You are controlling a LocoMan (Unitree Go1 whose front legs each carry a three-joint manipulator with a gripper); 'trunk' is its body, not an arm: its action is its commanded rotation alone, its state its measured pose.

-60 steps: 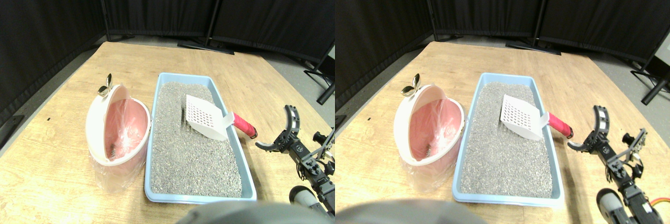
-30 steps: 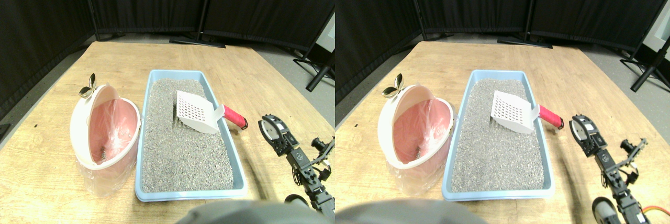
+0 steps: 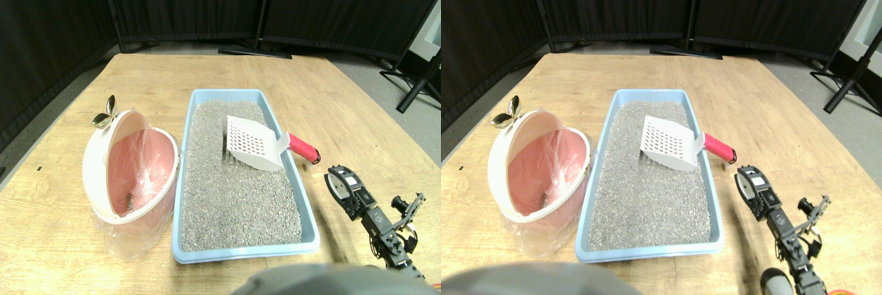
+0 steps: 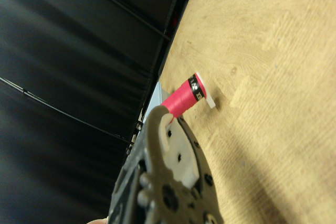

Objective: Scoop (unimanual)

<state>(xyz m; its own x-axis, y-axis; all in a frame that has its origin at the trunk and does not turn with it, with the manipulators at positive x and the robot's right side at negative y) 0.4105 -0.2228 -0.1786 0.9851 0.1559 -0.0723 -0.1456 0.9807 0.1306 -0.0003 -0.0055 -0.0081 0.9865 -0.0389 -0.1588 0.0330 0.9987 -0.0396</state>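
Partly hidden red scoop handle (image 4: 182, 99) behind gripper (image 3: 339, 180), jaws unclear

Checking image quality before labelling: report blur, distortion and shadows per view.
Stereo pair view: sharp, wide-angle bending at the table edges, soft shadow under the scoop on the litter. Wrist view: turned sideways, curtains smeared, right gripper blurred, red handle reasonably clear.

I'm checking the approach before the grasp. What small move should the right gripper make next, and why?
Probably ease forward toward the red handle of the scoop. The right gripper is short of it, not touching, and the handle juts over the litter tray's rim toward it, in line in the wrist view.
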